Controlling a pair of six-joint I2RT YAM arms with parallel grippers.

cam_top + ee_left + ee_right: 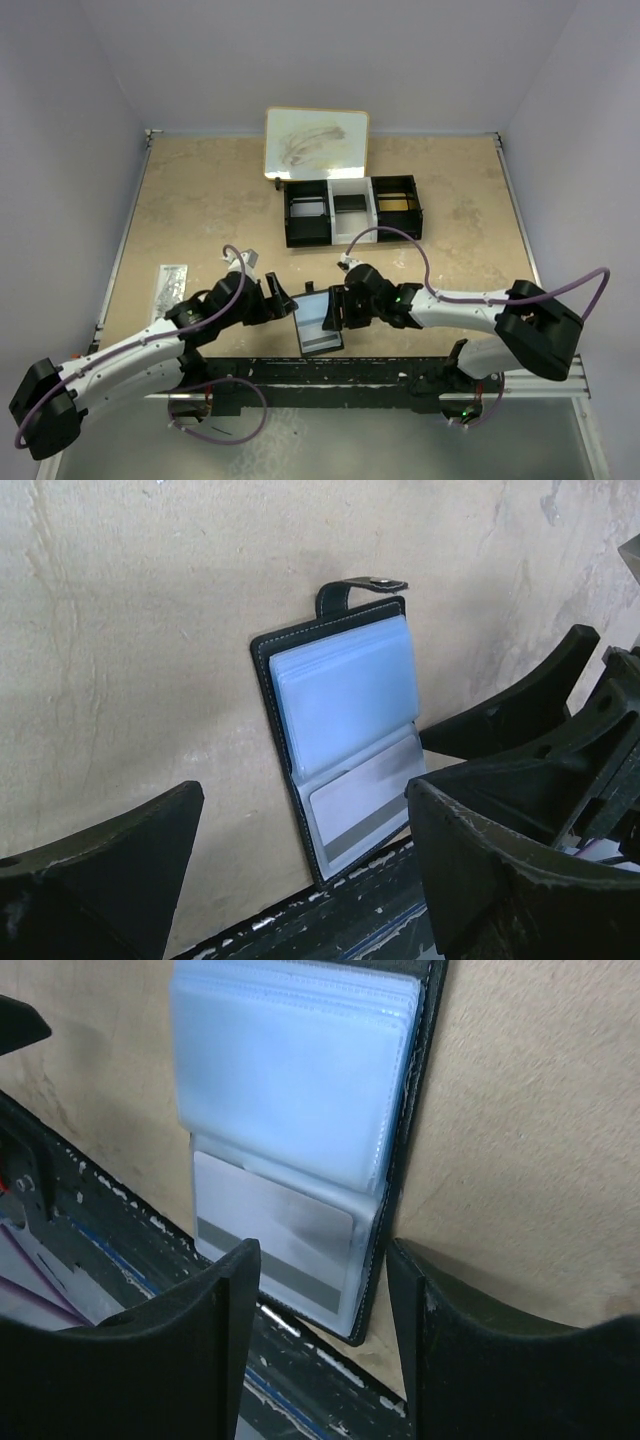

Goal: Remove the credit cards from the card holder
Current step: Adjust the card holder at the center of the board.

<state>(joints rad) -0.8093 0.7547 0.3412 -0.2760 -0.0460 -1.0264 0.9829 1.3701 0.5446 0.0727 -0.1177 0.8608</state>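
Your left end effector [288, 303] has its jaws spread wide with nothing between them and sits just left of the card holder [318, 322]. Your right end effector [320, 1260] is partly parted and grips nothing. Its fingers hang over the holder's right edge, and you cannot tell whether they touch it.

The card holder lies opened flat between the two. Its long axis runs near to far with a slight lean, the snap tab [362, 588] points to the far side, and the near end reaches the black rail [100, 1210] at the desk's front edge. A grey card [275, 1230] with a darker stripe sits in the near clear pocket.

The desk [200, 200] is mottled beige and boxed in by pale walls. Farther back stand a black-and-white tray [305, 236] and a whiteboard [316, 142].
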